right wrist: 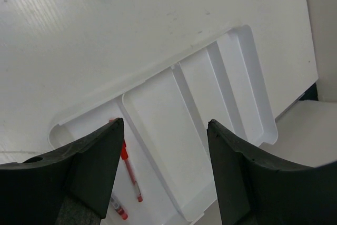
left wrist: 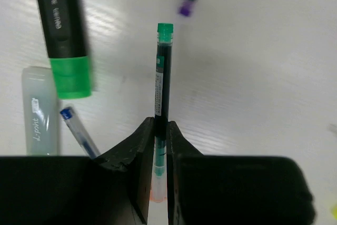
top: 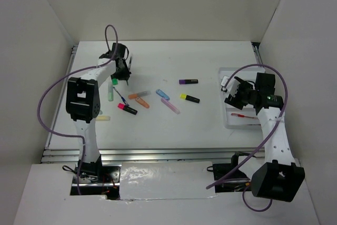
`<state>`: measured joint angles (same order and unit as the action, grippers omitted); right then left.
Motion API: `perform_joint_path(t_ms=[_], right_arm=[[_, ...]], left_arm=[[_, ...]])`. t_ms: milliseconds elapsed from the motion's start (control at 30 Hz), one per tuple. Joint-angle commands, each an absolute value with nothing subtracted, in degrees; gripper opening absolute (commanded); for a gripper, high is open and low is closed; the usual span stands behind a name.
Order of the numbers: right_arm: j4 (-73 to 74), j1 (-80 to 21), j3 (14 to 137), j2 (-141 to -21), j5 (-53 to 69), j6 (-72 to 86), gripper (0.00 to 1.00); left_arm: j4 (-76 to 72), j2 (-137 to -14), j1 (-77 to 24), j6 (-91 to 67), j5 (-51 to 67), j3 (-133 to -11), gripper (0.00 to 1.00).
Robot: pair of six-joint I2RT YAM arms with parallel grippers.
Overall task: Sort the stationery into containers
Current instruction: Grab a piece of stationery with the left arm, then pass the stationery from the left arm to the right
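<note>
The left jaws clamp a thin green-capped pen (left wrist: 162,77) near the table's (top: 210,125) far-left corner, bare surface on one side, a green-capped highlighter (left wrist: 66,40), pale marker (left wrist: 39,111) and blue pen (left wrist: 79,133) close on the other, while the right jaws stand apart over the white tray (right wrist: 231,77) at the right edge, a red pen (right wrist: 130,175) inside.

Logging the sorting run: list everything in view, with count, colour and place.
tray: one, white, right side of table
red pens: two, red, lying in the tray
highlighters: four, black with purple, yellow, pink and green caps, mid-table to left
pastel markers: six, orange, blue, pink, green, yellow, mid-table and left
blue pen: one, blue, beside the left hand
green-capped pen: one, dark, in the left hand
table: one, white
left hand: shut on the green-capped pen
right hand: open, above the tray
</note>
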<state>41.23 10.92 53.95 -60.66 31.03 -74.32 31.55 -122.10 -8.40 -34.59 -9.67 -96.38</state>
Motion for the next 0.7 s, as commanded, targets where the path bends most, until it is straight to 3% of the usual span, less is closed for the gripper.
perform_joint_path(t_ms=[0, 67, 200, 300, 667], right_arm=[[42.4, 9.3, 57.3, -57.5, 36.2, -73.4, 0.71], [43.6, 8.1, 58.0, -55.6, 39.3, -73.8, 0.70], [41.2, 2.6, 56.1, -50.8, 41.0, -76.5, 0.70], [37.2, -3.3, 52.3, -46.5, 41.3, -79.7, 0.70], [37.5, -19.1, 47.8, -42.6, 40.8, -91.5, 0.63]], left_arm=[[26.8, -113.4, -9.7, -31.7, -2.2, -97.6, 0.00], [28.6, -111.5, -11.1, -31.2, 2.2, -98.9, 0.00], [24.2, -108.7, -13.5, -29.7, 34.9, -94.5, 0.00], [27.4, -109.0, -18.5, -26.0, 47.6, -94.8, 0.00], [48.4, -114.0, -32.7, -8.9, 63.6, -95.7, 0.00]])
